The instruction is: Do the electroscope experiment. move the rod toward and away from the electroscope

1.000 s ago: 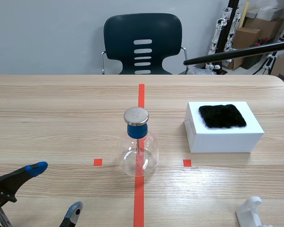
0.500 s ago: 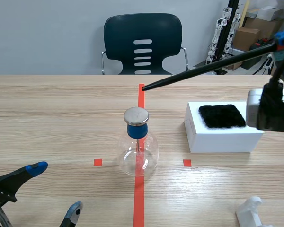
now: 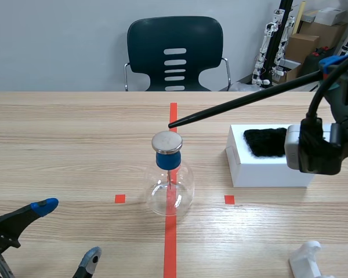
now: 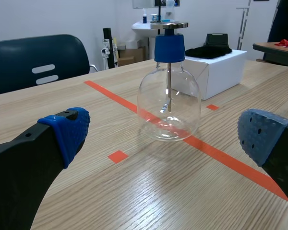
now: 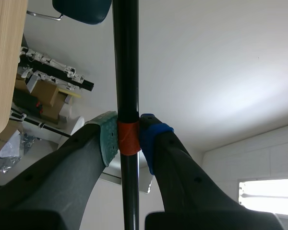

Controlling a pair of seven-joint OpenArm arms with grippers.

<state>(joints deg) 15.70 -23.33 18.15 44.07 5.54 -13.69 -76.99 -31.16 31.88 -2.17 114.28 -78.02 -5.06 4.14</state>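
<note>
One black rod [image 3: 243,103] sits in your right gripper [image 5: 128,139], both pads clamped on it at an orange band. From the raised right arm it slants down across the table [image 3: 75,133] toward the middle. Its tip hangs just above the far edge of the metal disc [image 3: 166,142] that caps the electroscope [image 3: 169,179]; whether they touch, you cannot tell. The electroscope, a clear glass flask with a blue stopper, stands upright on the orange-red tape line [image 3: 170,243] at mid-table. Beside it, on the right arm's side, a white box [image 3: 267,171] carries a black cloth [image 3: 267,142], partly hidden by the arm. Your left gripper [image 3: 69,230] lies low at the near edge, fingers spread wide with nothing between them, the flask ahead of it. A dark chair [image 3: 174,52] stands behind the table.
</note>
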